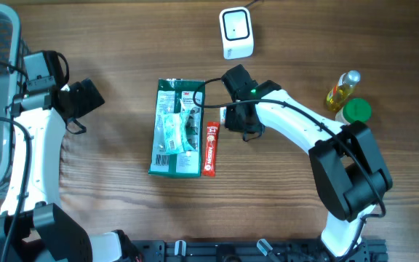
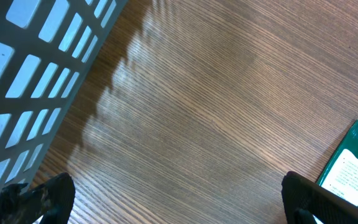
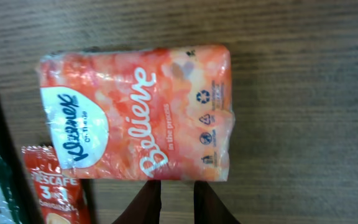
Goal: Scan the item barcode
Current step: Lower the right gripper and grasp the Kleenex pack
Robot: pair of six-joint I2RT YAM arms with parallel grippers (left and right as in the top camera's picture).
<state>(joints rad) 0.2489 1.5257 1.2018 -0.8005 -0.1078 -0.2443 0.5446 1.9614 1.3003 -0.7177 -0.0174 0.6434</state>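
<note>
Your right claw, fingers nearly together, meets the tissue pack on its long edge, grip unclear; the scanner lies beyond it, your open left claw well apart.

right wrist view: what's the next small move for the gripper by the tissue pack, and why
Probably raise the right gripper slightly to test its hold: its nearly closed fingers sit at the tissue pack's near edge, a pinch isn't certain, the pack seems to rest on the table, and the scanner stands well away.
</note>
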